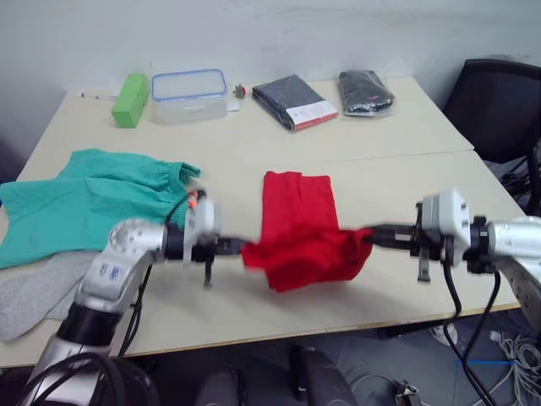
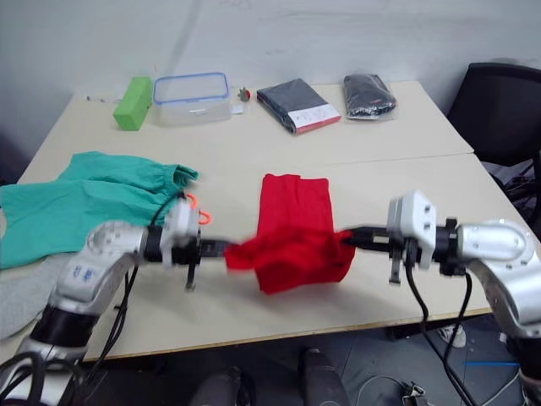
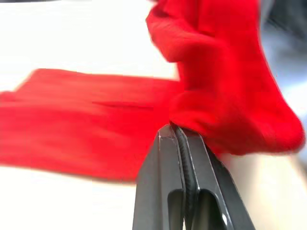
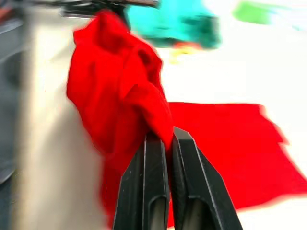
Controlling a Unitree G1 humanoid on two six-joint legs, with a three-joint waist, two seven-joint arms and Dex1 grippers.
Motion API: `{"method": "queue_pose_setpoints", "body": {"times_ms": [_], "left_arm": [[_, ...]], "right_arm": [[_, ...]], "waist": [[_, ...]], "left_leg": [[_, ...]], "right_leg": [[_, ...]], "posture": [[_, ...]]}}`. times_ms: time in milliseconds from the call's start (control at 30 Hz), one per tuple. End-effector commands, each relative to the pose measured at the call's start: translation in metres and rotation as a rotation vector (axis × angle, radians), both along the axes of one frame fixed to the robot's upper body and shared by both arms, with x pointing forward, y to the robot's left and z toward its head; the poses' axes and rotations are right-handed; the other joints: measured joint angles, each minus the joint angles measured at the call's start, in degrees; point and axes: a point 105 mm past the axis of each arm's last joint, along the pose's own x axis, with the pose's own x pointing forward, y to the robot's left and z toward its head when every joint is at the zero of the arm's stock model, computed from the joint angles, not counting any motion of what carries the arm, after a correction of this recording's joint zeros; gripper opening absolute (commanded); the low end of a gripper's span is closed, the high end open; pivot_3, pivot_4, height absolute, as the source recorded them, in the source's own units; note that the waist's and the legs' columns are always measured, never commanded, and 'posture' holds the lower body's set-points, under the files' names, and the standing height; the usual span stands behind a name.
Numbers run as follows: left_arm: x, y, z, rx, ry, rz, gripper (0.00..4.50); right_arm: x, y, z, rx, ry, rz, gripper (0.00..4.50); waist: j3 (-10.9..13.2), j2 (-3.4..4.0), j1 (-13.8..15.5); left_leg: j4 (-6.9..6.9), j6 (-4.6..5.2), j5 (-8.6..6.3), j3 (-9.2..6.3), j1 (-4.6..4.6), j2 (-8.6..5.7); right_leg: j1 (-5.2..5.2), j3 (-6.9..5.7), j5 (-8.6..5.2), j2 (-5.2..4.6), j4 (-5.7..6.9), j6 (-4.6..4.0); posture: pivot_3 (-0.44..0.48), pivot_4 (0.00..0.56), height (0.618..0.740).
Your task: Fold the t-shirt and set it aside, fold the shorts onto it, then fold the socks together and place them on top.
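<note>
T-shirt: one, red (image 1: 297, 228), mid-desk; its near end is lifted off the desk (image 1: 397, 288) and stretched between the two grippers, while the far end lies flat toward 12 o'clock.
Left gripper: (image 1: 241, 248) fingers clenched on the t-shirt's near-left corner; the left wrist view shows the fingers (image 3: 168, 158) pressed together with red cloth bunched at their tips.
Right gripper: (image 2: 348, 238) fingers clenched on the near-right corner; the right wrist view shows cloth pinched between the fingers (image 4: 156, 158).
Shorts: one, teal (image 1: 84, 203), spread flat at 9 o'clock of the t-shirt, orange drawstring (image 2: 192, 201) at the waistband; their left edge is cut off by the frame.
Socks: light grey (image 1: 25, 292), at 8 o'clock near the desk's front edge, partly behind the left arm; the count is hard to make out.
Far desk: one green block (image 1: 130, 99), one clear container with blue lid rim (image 1: 188, 95), two dark packaged garments (image 1: 294, 101) (image 1: 365, 90), and one small object (image 1: 240, 90) too small to tell.
Chair: one, black (image 1: 499, 101), at 2 o'clock, cut off.
</note>
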Motion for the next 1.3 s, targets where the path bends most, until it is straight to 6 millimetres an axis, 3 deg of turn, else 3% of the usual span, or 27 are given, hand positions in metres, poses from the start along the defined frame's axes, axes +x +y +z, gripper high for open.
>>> {"method": "queue_pose_setpoints", "body": {"times_ms": [33, 200, 367, 467, 767, 900, 1100, 1200, 1267, 1300], "left_arm": [[0.029, -0.005, 0.011, -0.085, 0.058, 0.117, 0.01], [0.074, -0.024, 0.017, -0.152, 0.140, 0.276, 0.01], [0.096, -0.029, 0.010, -0.118, 0.158, 0.370, 0.01], [0.103, -0.031, 0.005, -0.103, 0.189, 0.404, 0.01], [0.111, -0.035, -0.005, -0.105, 0.264, 0.452, 0.01], [0.110, -0.032, 0.002, -0.152, 0.278, 0.445, 0.88], [0.110, -0.015, 0.022, -0.185, 0.216, 0.448, 2.77], [0.103, -0.013, 0.036, -0.161, 0.118, 0.399, 3.71], [0.081, -0.018, 0.038, -0.036, -0.039, 0.260, 4.35], [0.072, -0.021, 0.037, 0.008, -0.083, 0.204, 4.47]], "right_arm": [[0.028, -0.006, 0.009, 0.087, 0.023, -0.128, 0.00], [0.076, 0.002, 0.003, 0.163, 0.076, -0.267, 0.00], [0.112, 0.007, -0.012, 0.206, 0.188, -0.386, 0.00], [0.122, 0.007, -0.021, 0.209, 0.246, -0.425, 0.00], [0.134, -0.002, -0.027, 0.146, 0.276, -0.524, 0.00], [0.132, 0.003, -0.026, 0.119, 0.265, -0.525, 1.03], [0.126, 0.006, -0.007, 0.141, 0.225, -0.500, 3.16], [0.123, 0.000, 0.009, 0.143, 0.146, -0.503, 3.17], [0.110, -0.001, 0.021, 0.075, 0.039, -0.440, 3.17], [0.104, 0.000, 0.024, 0.046, 0.003, -0.412, 3.17]], "waist": [[-0.01, 0.03, -0.12], [0.01, 0.07, -0.15], [0.02, 0.14, -0.24], [0.04, 0.19, -0.22], [0.11, 0.30, -0.27], [0.11, 0.30, -0.39], [0.12, 0.32, -0.85], [0.15, 0.37, -0.88], [0.17, 0.41, -0.88], [0.17, 0.48, -0.87]], "left_leg": [[-0.02, -0.03, 0.02, 0.02, -0.05, -0.02], [-0.10, -0.19, 0.08, 0.09, -0.27, 0.02], [-0.12, -0.24, 0.11, 0.12, -0.60, 0.02], [-0.11, -0.30, 0.15, 0.29, -1.07, 0.00], [-0.09, -0.48, 0.25, 0.43, -1.09, 0.05], [-0.09, -0.55, 0.29, 0.42, -1.05, 0.05], [-0.09, -0.63, 0.35, 0.31, -1.00, 0.06], [-0.09, -0.63, 0.36, 0.28, -1.02, 0.05], [-0.10, -0.63, 0.35, 0.27, -1.04, 0.05], [-0.14, -0.64, 0.34, 0.27, -1.04, 0.05]], "right_leg": [[-0.05, 0.00, 0.21, 0.01, -0.02, 0.38], [-0.15, -0.17, 0.32, 0.05, -0.08, 0.58], [-0.44, -0.40, 0.34, 0.03, -0.15, 0.61], [-1.11, -0.74, 0.36, -0.13, 0.07, 0.65], [-1.13, -1.04, 0.37, -0.14, 0.15, 0.67], [-1.13, -1.03, 0.37, -0.14, 0.26, 0.67], [-1.14, -1.01, 0.37, -0.13, 0.37, 0.66], [-1.14, -1.02, 0.37, -0.14, 0.38, 0.66], [-1.16, -1.02, 0.37, -0.15, 0.36, 0.66], [-1.16, -1.03, 0.37, -0.15, 0.33, 0.66]], "posture": [[0.000, 0.150, 0.740], [0.000, 0.150, 0.740], [0.000, 0.150, 0.740], [0.000, 0.150, 0.740], [0.000, 0.150, 0.740], [0.000, 0.150, 0.740], [0.000, 0.150, 0.740], [0.000, 0.150, 0.740], [0.000, 0.150, 0.740], [0.000, 0.150, 0.740]]}}
